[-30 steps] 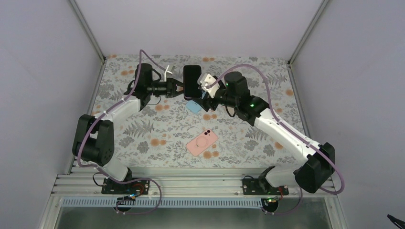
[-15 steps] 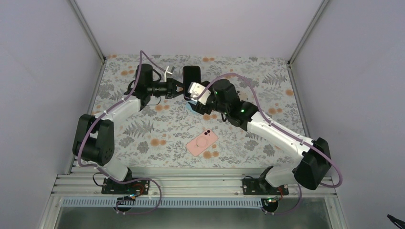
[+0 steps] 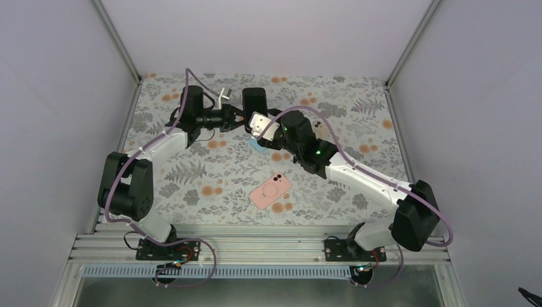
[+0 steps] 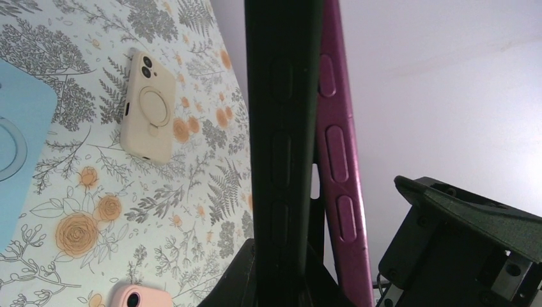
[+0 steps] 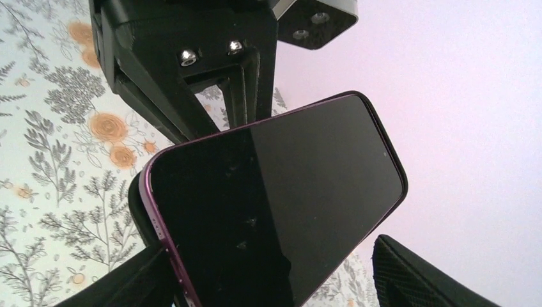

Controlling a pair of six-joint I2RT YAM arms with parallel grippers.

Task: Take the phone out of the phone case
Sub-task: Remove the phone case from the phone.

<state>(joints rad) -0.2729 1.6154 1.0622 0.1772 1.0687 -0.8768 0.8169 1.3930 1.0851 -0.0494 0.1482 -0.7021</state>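
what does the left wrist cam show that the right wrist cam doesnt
Only the left wrist view: the black case side-on with its button bumps, the purple edge of the phone beside it with a gap between them, and a beige case, a blue case and a pink case lying on the table.
Only the right wrist view: the phone's dark screen face-on, with the left pincer gripping the black case behind it.
Both: the purple-rimmed phone and the floral tablecloth.

phone case (image 4: 281, 128) and arms block far centre, pink case (image 3: 271, 191) mid-table, blue case (image 4: 16, 128) below them, left table (image 3: 192, 179) free
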